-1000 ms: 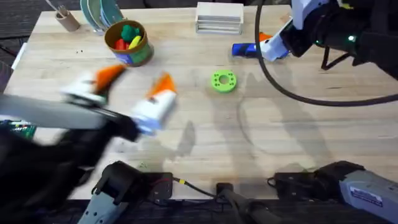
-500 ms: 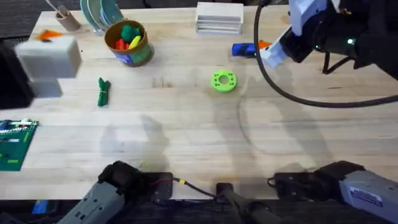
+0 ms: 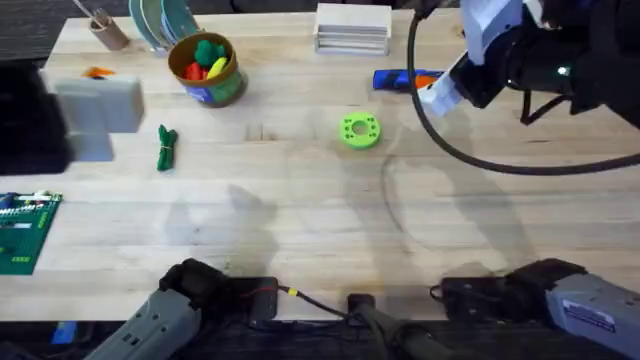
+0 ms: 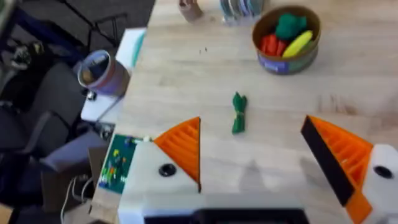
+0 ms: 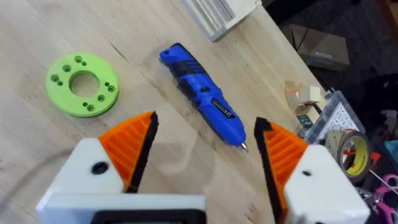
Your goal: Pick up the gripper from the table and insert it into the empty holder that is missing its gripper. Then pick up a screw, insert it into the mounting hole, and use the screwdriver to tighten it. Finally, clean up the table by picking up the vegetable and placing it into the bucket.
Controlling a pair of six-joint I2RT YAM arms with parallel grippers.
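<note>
**Arms Staged for Cleanup: Vegetable and Screwdriver**

The left gripper (image 4: 261,162) hangs with fingers spread and empty, the vegetable (image 4: 239,113) at its 12 o'clock, a stance suited to a straight descent. The bucket (image 3: 207,68), already holding toys, sits at 1 o'clock from the vegetable, near enough for a short carry. The right gripper (image 5: 205,155) is likewise spread and empty above the screwdriver (image 5: 202,95), which lies flat on the table (image 3: 320,220).

Light wood desk (image 3: 300,220), dark floor beyond.
Off my desk's edge: black chair (image 4: 37,124), cardboard box (image 5: 320,46) on dark carpet, tape roll (image 5: 349,149) among clutter.
</note>
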